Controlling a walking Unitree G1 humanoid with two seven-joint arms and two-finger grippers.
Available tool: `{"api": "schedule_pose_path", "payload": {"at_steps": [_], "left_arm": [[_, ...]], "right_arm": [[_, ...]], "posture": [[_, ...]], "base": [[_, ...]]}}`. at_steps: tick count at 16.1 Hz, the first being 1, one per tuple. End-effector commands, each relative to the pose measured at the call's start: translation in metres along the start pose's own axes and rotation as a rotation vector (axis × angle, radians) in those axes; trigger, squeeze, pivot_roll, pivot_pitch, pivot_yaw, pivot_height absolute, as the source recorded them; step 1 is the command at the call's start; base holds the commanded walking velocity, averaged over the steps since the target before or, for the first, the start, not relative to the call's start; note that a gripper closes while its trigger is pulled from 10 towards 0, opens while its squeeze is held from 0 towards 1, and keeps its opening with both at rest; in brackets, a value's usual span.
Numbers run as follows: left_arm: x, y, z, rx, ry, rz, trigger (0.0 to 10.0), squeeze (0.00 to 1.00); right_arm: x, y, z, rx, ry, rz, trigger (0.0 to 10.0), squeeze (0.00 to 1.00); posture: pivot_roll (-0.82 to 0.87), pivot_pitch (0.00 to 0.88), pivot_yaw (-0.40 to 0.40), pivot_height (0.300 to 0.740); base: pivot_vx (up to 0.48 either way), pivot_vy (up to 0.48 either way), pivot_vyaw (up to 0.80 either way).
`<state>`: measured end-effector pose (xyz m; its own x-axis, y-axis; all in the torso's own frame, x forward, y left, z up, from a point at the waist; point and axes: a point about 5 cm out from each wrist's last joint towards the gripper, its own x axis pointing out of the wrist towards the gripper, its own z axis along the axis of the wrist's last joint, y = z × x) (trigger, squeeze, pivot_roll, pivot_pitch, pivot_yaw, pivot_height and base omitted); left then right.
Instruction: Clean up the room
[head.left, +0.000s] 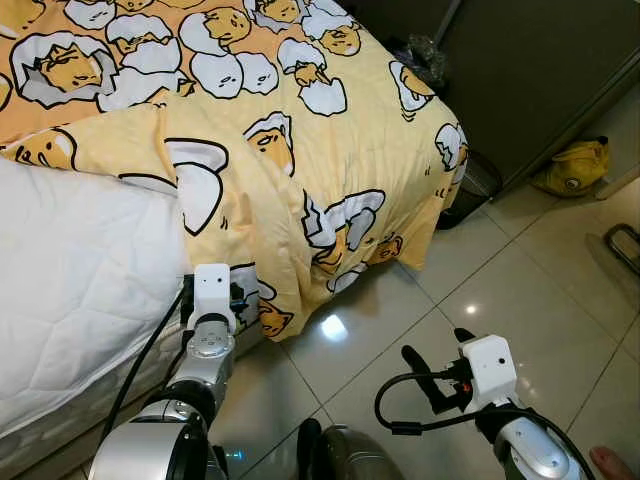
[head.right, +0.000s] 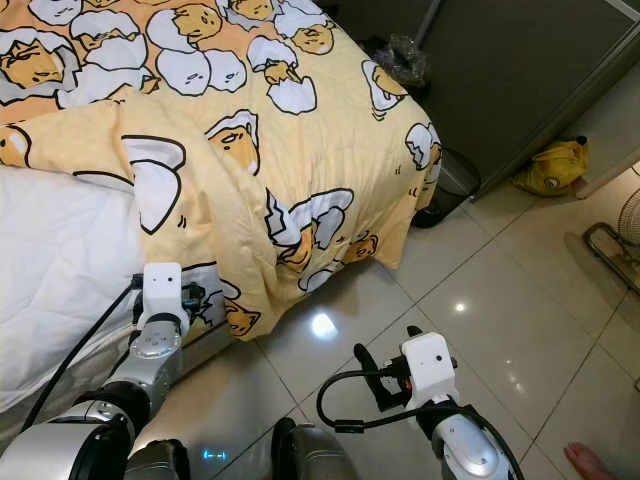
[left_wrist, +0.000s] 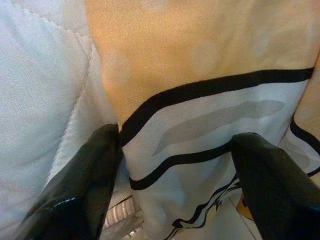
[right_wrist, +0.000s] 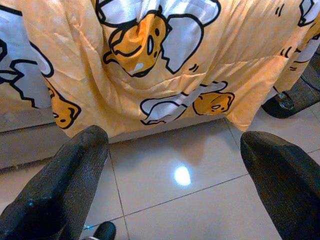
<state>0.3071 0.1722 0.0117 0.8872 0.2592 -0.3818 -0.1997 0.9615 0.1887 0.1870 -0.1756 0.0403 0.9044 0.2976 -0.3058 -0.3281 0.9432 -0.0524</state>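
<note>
Left end effector (left_wrist: 175, 175) spread wide, two glossy black fingers (left_wrist: 75, 190) apart over the bed. Between them, a yellow cotton blanket (left_wrist: 200, 50) with white shapes outlined in black (print partly cropped). Beside it, white quilted mattress cover (left_wrist: 40, 90), stitched seams visible.

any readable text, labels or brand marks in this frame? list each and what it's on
None readable.
Yellow blanket: cartoon egg figures, no lettering.
Yellow bag on the floor by the dark cabinet: a round mark, too small to read.
Left gripper and right gripper: no markings.
</note>
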Motion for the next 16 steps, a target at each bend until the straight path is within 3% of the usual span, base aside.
{"api": "schedule_pose_path", "payload": {"at_steps": [1,6,8,9,14,16], "left_arm": [[-0.006,-0.008,-0.016,-0.002,0.082,-0.042,0.0,0.0],[-0.006,-0.012,-0.016,0.042,0.079,-0.085,0.0,0.0],[-0.007,-0.016,-0.016,0.023,0.081,-0.123,0.0,0.0],[-0.007,-0.02,-0.016,-0.034,0.094,-0.157,0.0,0.0],[-0.008,-0.028,-0.01,-0.016,0.055,-0.191,0.0,0.0],[-0.008,-0.029,-0.007,0.033,0.032,-0.21,0.0,0.0]], "right_arm": [[-0.005,-0.005,-0.001,-0.006,0.012,-0.017,10.0,0.0],[-0.005,-0.004,0.001,-0.001,0.014,-0.011,10.0,0.0],[-0.007,-0.004,-0.001,-0.001,0.022,-0.013,10.0,0.0],[-0.009,-0.005,-0.001,-0.002,0.025,-0.013,10.0,0.0],[-0.014,-0.013,0.003,-0.012,0.03,-0.027,10.0,0.0],[-0.009,-0.011,0.003,-0.013,0.027,-0.021,10.0,0.0]], "posture": [[-0.22,0.204,-0.208,0.74],[-0.22,0.209,-0.205,0.74],[-0.24,0.213,-0.208,0.74],[-0.24,0.216,-0.209,0.74],[-0.26,0.213,-0.219,0.74],[-0.24,0.197,-0.205,0.74]], "base": [[0.0,0.0,0.0],[0.0,0.0,0.0],[0.0,0.0,0.0],[0.0,0.0,0.0],[0.0,0.0,0.0],[0.0,0.0,0.0]]}}
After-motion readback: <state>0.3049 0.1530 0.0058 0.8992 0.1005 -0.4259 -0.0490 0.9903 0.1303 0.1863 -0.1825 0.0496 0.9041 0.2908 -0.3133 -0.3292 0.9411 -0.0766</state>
